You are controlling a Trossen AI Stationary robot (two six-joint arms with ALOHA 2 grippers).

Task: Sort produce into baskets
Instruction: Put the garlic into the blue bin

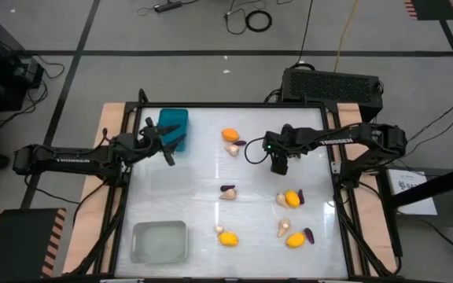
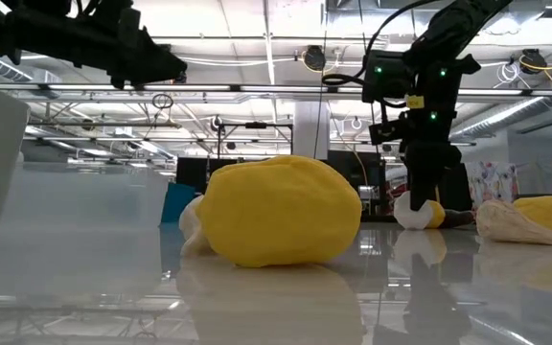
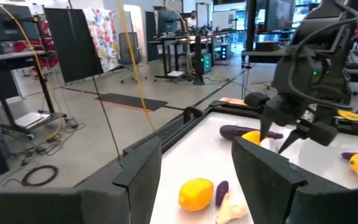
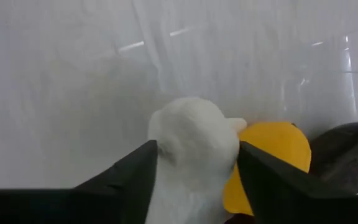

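My right gripper (image 1: 280, 165) points down, open, over a whitish garlic bulb (image 4: 194, 149) that lies on the table against an orange-yellow lemon (image 4: 269, 158) and a dark purple eggplant (image 4: 344, 152). Its fingers stand on either side of the bulb. This group also shows in the low view (image 2: 415, 213). My left gripper (image 1: 167, 151) is open and empty beside the teal bin (image 1: 173, 126). The pale translucent bin (image 1: 160, 241) stands at the near left. My right gripper comes at the garlic bulb (image 4: 194, 149) from above, one finger (image 4: 138, 171) on each side of it. The bulb rests on the table. I cannot tell whether the fingers touch it.
Other groups of lemon, garlic and eggplant lie far centre and near right (image 1: 293, 236), with only garlic and eggplant at the centre and only lemon and garlic near centre. A black box with cables (image 1: 333, 82) stands beyond the table's far right edge.
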